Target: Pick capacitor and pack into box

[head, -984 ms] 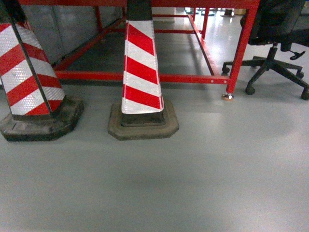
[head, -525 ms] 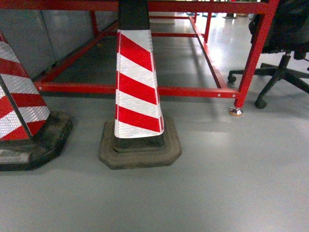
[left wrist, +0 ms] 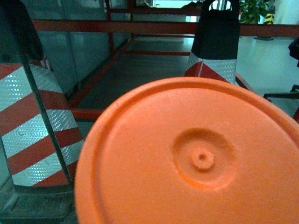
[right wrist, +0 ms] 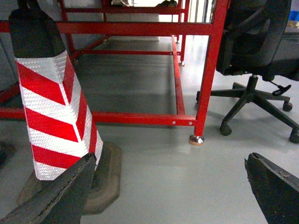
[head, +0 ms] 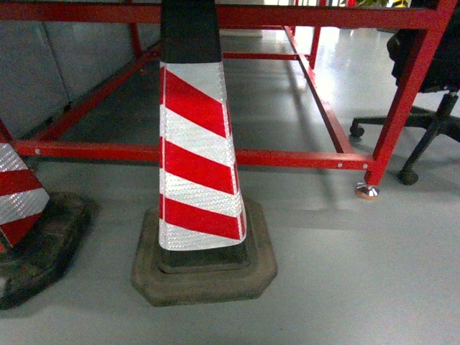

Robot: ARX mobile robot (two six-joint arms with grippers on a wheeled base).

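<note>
Pincer status, left arm: the fingers themselves are out of sight in the left wrist view, since the flat round end of the capacitor [left wrist: 196,158] fills most of that picture. The left pincer is very likely clamped on it, as an object sitting this close and square to the wrist camera suggests it is being carried there. The right pincer [right wrist: 173,186] stands spread, its two dark fingers [right wrist: 60,191] wide apart at the lower corners of its view with nothing but grey floor [head: 359,287] between them (presumably kept free for the lid or latch).

No box appears in any view. The head camera looks down at a red-and-white striped traffic cone [head: 195,172] on its rubber base, close in front, a second cone [head: 21,208] at the left edge, a red steel frame [head: 287,157] behind, and an office chair [right wrist: 257,60] to the right.

Judgement: the robot is in transit and packing is not yet begun.

Risk noted: the near cone obstructs the path.
</note>
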